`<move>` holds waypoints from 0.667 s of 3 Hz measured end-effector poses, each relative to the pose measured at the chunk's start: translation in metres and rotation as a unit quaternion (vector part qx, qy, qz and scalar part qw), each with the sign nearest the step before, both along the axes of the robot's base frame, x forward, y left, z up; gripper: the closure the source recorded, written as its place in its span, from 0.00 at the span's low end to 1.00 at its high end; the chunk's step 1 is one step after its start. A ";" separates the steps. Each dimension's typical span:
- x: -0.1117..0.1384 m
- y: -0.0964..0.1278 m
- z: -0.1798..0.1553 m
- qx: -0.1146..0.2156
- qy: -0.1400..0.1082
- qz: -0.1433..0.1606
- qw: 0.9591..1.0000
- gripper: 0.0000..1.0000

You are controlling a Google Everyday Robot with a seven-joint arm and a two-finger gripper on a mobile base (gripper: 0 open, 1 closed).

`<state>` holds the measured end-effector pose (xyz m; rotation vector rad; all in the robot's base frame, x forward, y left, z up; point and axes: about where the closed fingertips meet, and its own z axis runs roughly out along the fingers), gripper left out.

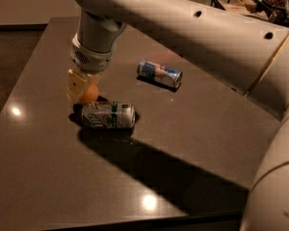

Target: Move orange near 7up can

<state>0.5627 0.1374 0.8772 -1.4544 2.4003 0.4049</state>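
Note:
The orange (90,94) is small and round, just under the open fingers of my gripper (84,88) just behind the left end of the 7up can. The 7up can (109,115) is white with green markings and lies on its side on the dark table (48,177). My gripper hangs from the big white arm that comes in from the upper right, and it is opening over the orange, close above the table. The orange sits right next to the can; I cannot tell whether they touch.
A slim blue-and-silver can (159,73) lies on its side further back and to the right. A dark wire rack (241,4) with objects stands at the back right. The table's left edge borders a dark floor (9,57).

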 end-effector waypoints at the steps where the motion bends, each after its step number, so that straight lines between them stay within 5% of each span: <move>1: -0.003 0.004 -0.004 0.003 -0.004 0.002 1.000 0.00; 2: -0.004 0.005 -0.005 0.003 -0.005 0.002 1.000 0.00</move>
